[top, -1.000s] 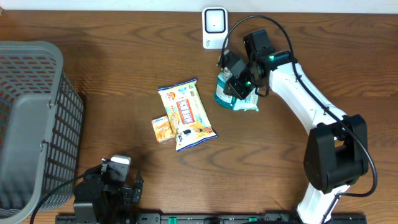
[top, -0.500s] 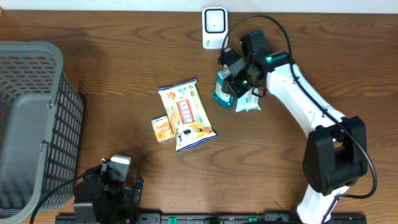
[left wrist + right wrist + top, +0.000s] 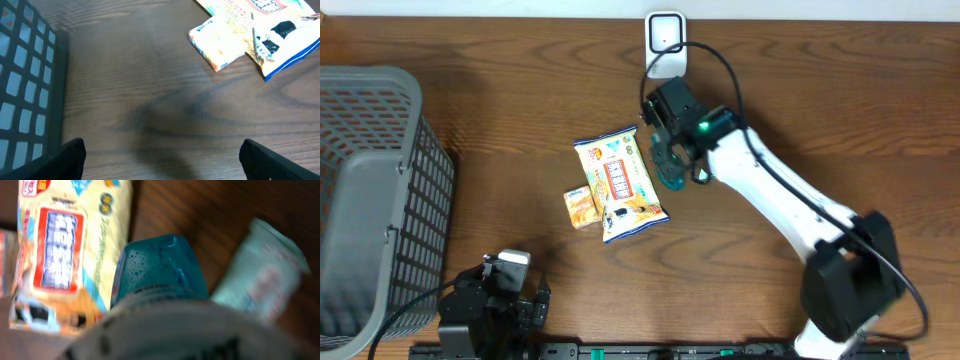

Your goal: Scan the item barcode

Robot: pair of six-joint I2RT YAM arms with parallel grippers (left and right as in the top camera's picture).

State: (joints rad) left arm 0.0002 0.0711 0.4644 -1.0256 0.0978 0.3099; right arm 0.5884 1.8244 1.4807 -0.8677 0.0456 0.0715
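Bottle (image 3: 157, 267), teal, hangs gripped in the right hand (image 3: 670, 165) just right of the snack bag (image 3: 620, 183), nearer than the scanner (image 3: 665, 40); likely rigid, slick and liquid-heavy, so grip its body squarely. Left hand (image 3: 161, 150) gapes wide, empty

1. A teal bottle (image 3: 157, 267) fills the middle of the frame, seen close up, its translucent plastic speckled with tiny bubbles or droplets.
2. Under it, a pale grey band (image 3: 170, 330) with dark smudged marks spans the bottom edge (too blurred to say whether it is a label).
3. A yellow snack packet (image 3: 65, 250) lies on the left, with a red panel of white lettering on its front; the bottle overlaps its right edge.
4. A pale green pouch (image 3: 260, 275) sits tilted on the right, out of focus.
5. The dark wooden table (image 3: 200, 205) shows above and between them.
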